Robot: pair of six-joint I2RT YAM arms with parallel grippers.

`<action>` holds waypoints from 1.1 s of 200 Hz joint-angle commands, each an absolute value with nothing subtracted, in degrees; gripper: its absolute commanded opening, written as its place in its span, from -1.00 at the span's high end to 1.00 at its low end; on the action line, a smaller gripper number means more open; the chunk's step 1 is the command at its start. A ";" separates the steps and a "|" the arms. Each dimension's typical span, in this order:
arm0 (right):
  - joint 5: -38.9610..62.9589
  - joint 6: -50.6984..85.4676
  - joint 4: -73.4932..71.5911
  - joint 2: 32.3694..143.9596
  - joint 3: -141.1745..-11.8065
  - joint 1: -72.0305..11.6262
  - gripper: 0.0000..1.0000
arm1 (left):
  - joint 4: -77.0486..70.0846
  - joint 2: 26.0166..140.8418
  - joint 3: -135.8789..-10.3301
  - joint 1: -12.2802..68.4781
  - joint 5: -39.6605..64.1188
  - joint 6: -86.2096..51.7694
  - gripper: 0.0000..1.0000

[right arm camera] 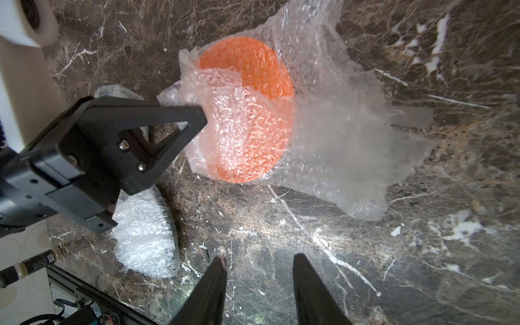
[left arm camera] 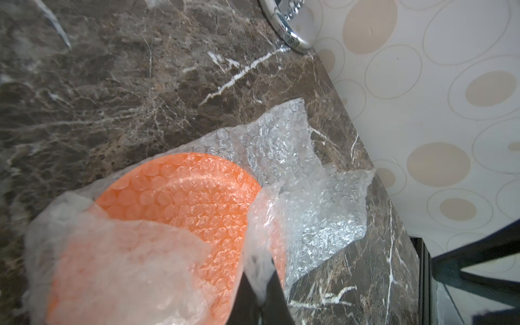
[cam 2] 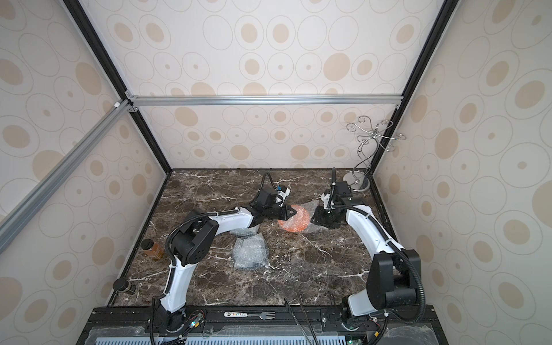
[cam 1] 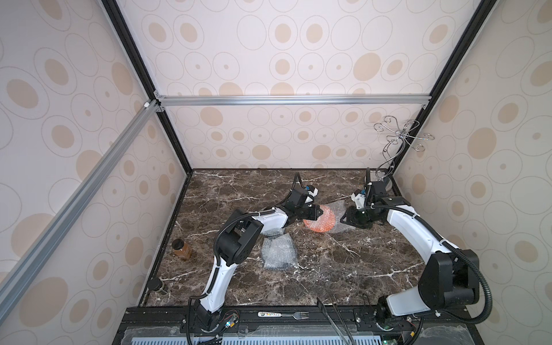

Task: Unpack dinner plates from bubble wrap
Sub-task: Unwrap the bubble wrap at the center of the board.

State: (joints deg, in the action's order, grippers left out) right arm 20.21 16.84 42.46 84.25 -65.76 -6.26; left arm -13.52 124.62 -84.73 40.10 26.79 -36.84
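The orange plate [cam 1: 320, 223] lies flat on the desk [cam 1: 343, 268] toward its far right, between the two arms, with the bubble wrap [cam 1: 337, 209] over it and spreading out to its right. The left hand [cam 1: 321, 212] sits at the plate's left rim, closed tight on a flap of the wrap. The right hand [cam 1: 343, 220] hangs just right of the plate, over the loose tail of the sheet. It is part-open and holds nothing.

The next move likely turns on one relation. The pinched flap is on the left and the slack runs right, so a pull toward the left would lift the cover off. The right hand is the nearer one to pin the tail.

In both top views the left hand hides its own grip. The left wrist view shows the film pinched between the dark fingers [left arm camera: 277, 287]. The right wrist view shows the right fingers [right arm camera: 216, 281] apart with bare desk between them. It also shows a doubled fold of wrap over much of the plate [right arm camera: 253, 64], and a second wrapped bundle [right arm camera: 143, 233] lying nearer.
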 commanded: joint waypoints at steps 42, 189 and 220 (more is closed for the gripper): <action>20.38 13.72 46.44 87.31 -72.24 -5.62 0.15 | -19.31 125.16 -85.61 38.32 25.97 -41.06 1.00; 21.27 14.26 48.79 92.30 -80.02 -5.71 0.13 | -29.80 113.48 -67.53 39.09 29.44 -42.10 0.73; 19.02 13.13 50.59 95.68 -84.12 -6.33 0.13 | -30.97 110.72 -64.25 39.65 29.54 -42.45 0.16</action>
State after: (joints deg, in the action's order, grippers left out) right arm 20.58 14.35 48.03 93.06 -80.53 -6.00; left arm -28.36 113.40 -65.98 39.13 28.93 -41.91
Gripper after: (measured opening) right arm 0.434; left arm 0.349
